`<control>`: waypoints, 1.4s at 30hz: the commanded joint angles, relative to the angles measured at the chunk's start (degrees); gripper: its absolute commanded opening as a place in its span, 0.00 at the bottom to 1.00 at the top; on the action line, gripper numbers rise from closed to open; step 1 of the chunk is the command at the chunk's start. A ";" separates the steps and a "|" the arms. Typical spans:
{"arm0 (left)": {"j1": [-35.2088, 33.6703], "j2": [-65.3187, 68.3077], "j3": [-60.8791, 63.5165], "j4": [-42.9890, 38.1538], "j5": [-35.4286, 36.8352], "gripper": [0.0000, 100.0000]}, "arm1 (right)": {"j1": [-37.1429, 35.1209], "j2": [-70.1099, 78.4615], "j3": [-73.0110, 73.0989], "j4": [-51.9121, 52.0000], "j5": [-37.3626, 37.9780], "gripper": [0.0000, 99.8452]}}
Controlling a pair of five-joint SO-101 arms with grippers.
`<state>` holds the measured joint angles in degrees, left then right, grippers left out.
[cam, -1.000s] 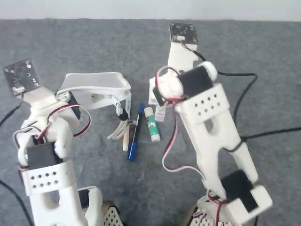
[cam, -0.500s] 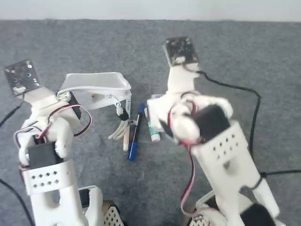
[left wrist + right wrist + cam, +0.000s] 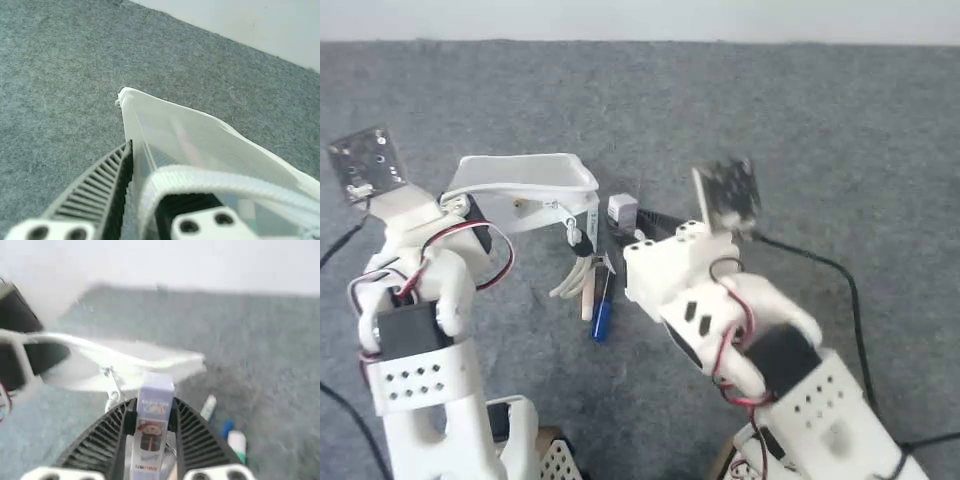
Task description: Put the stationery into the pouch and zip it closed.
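Note:
A white mesh pouch (image 3: 525,185) stands open on the grey carpet, its mouth held up by my left gripper (image 3: 145,172), which is shut on the pouch rim (image 3: 200,150). My right gripper (image 3: 632,218) is shut on a small white eraser box (image 3: 620,208), held just off the pouch's right end. In the right wrist view the eraser box (image 3: 151,432) sits upright between the jaws, with the pouch (image 3: 120,365) beyond it. A blue pen (image 3: 603,312) and a wooden pencil (image 3: 587,297) lie in front of the pouch. A glue stick (image 3: 238,443) lies on the carpet beside them.
The pouch's white zip cord (image 3: 570,278) trails onto the carpet near the pencil. The right arm's body (image 3: 740,330) covers the carpet right of the pens. A black cable (image 3: 820,265) runs off to the right. Open carpet lies behind the pouch.
The right arm has drawn back toward the front, and its gripper has lifted the eraser box from beside the glue stick and carried it left toward the pouch. The left arm has kept still.

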<state>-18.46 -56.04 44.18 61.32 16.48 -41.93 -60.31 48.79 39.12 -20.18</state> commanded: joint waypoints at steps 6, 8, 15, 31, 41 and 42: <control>0.09 -0.53 -0.75 -2.37 0.53 0.01 | -0.31 -14.99 17.05 -27.21 0.62 0.01; 0.18 -0.53 -0.75 -2.37 0.53 0.01 | -0.31 -15.16 19.52 -33.36 0.62 0.01; 2.46 -0.53 -0.57 -2.37 0.53 0.01 | -1.27 -6.02 21.19 -55.87 0.97 0.01; 2.55 -0.53 -0.57 -2.37 0.53 0.01 | -1.98 30.64 7.74 -76.09 2.55 0.01; 2.55 -0.53 -0.57 -2.37 0.53 0.01 | -5.49 48.66 7.56 -94.73 18.29 0.01; 2.55 -0.53 -0.57 -2.37 0.53 0.01 | -5.49 50.42 7.56 -96.92 19.69 0.01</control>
<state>-16.26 -55.96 44.18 61.32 16.40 -46.07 -13.54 58.99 -51.96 -4.70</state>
